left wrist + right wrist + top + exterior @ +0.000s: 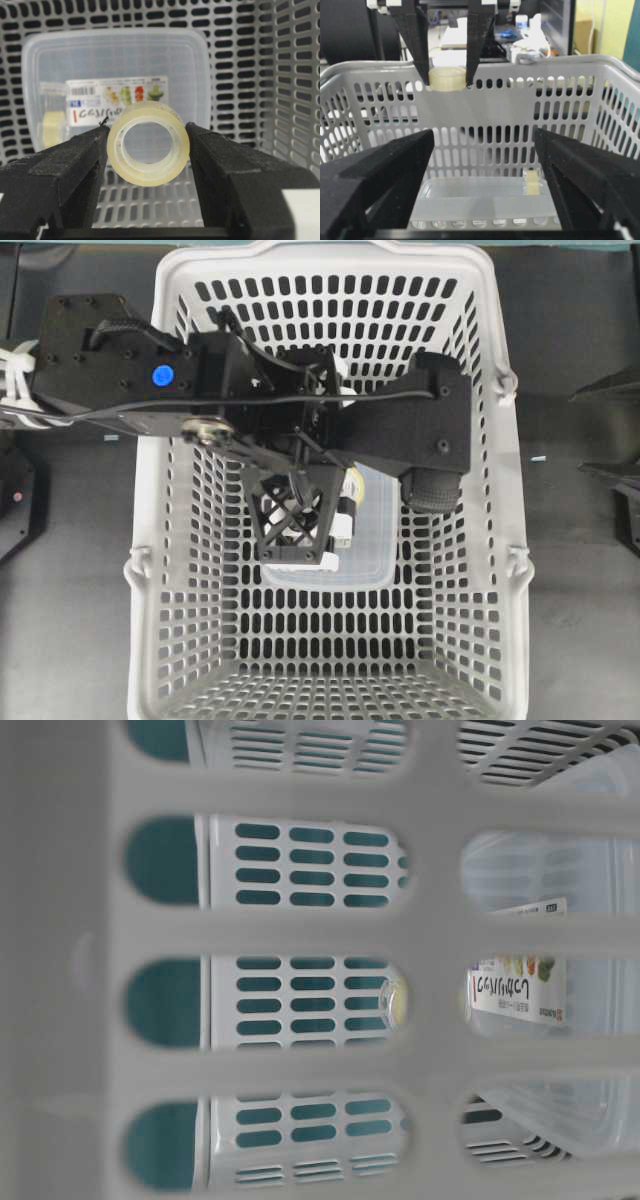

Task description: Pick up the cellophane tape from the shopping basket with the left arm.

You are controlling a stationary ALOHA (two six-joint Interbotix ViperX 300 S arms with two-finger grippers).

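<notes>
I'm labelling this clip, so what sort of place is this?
Probably a robotics lab bench staged as a shopping task: a light-grey slotted plastic basket on a dark table, black robot arms, and cluttered desks behind. The left gripper holds a pale-yellow tape roll.

Even, diffuse light fills every view, with only soft shadows. The table-level view is badly blurred: the near wall of the shopping basket (300,935) is out of focus. Both wrist views soften at the close black jaws. The cellophane tape (148,143) stays sharp, faintly glossy.
</notes>
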